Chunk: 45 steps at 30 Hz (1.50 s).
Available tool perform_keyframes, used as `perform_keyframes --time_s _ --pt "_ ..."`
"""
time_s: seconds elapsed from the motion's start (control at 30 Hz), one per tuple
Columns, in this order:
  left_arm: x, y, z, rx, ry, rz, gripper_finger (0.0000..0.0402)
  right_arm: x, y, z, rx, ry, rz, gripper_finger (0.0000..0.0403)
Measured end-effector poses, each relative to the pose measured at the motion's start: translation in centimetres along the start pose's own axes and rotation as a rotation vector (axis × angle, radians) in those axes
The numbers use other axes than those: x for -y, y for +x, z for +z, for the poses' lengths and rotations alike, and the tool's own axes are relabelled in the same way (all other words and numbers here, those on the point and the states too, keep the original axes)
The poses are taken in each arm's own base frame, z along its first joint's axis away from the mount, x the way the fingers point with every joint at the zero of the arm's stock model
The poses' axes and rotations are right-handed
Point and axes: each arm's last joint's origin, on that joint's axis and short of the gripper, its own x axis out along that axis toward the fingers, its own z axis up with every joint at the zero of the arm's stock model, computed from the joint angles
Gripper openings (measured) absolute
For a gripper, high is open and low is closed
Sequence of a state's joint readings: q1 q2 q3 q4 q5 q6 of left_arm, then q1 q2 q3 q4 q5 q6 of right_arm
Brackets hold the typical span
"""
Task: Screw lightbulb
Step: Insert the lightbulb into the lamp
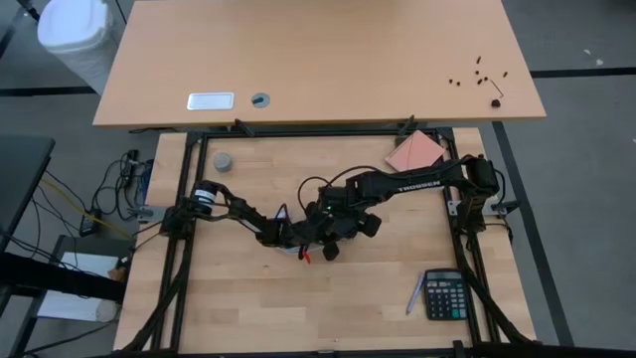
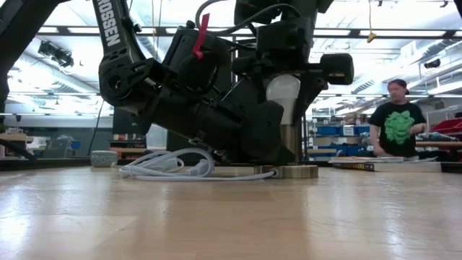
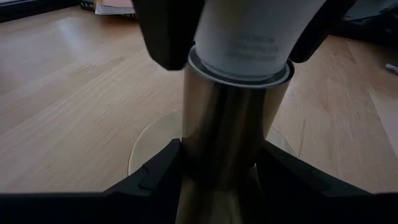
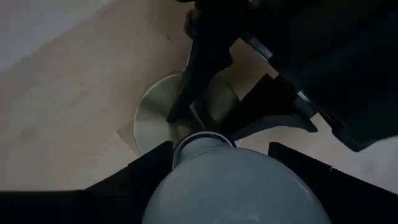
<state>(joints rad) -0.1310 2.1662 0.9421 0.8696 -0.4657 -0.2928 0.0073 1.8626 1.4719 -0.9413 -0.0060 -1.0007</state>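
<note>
Centre of table: left gripper (image 1: pixel 285 237) and right gripper (image 1: pixel 320 231) meet here, left arm reaching in from the left side, right arm from the right.
Lightbulb (image 2: pixel 283 92): upright, directly above the socket stem (image 3: pixel 230 127); held between the right gripper's fingers (image 4: pixel 149 163); its neck sits at the stem's top.
Socket stem: stands on the socket disc (image 4: pixel 152 118), which lies flat on the table; left gripper's fingers (image 3: pixel 155 174) on either side of the stem, low down.
Cable (image 2: pixel 167 165): coiled on the table just beside the disc.
Puck (image 1: pixel 224 161): far-left part of the table, well apart from the arms.
Calculator (image 1: pixel 444 294): near-right corner; pen (image 1: pixel 413 295) just to its left.
Flat pad (image 1: pixel 415 152): far right, by the right arm's base.
</note>
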Motion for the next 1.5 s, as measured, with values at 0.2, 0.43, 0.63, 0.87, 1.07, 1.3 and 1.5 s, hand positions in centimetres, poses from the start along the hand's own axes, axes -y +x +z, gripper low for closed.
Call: perform_keyframes --time_s 0.2,0.43,0.63,0.87,1.07,1.3,1.5 --pt "0.07 -0.02 -0.01 -0.002 0.0 -0.012 0.0193 0.01 -0.02 0.04 0.051 0.121 0.034 0.0253" --pt "0.09 -0.03 -0.01 -0.002 -0.001 -0.013 0.0193 -0.05 -0.02 0.13 0.057 0.295 0.046 0.0263" --pt "0.08 -0.03 -0.01 0.0 -0.013 -0.005 0.0193 -0.29 -0.03 0.43 0.056 0.467 0.061 0.0267" --pt "0.07 -0.03 -0.01 0.001 -0.022 -0.002 0.0193 -0.19 -0.03 0.35 0.047 0.707 0.056 0.0263" --pt "0.04 -0.04 0.0 0.002 -0.023 0.006 0.0193 -0.03 -0.03 0.04 0.037 1.009 0.069 0.0272" --pt "0.0 -0.02 0.0 0.003 -0.024 0.011 0.0193 0.14 -0.03 -0.22 0.018 1.349 0.05 0.0267" --pt "-0.06 0.0 0.02 0.004 -0.024 0.015 0.0193 0.18 -0.03 -0.4 0.0 1.487 0.021 0.0273"
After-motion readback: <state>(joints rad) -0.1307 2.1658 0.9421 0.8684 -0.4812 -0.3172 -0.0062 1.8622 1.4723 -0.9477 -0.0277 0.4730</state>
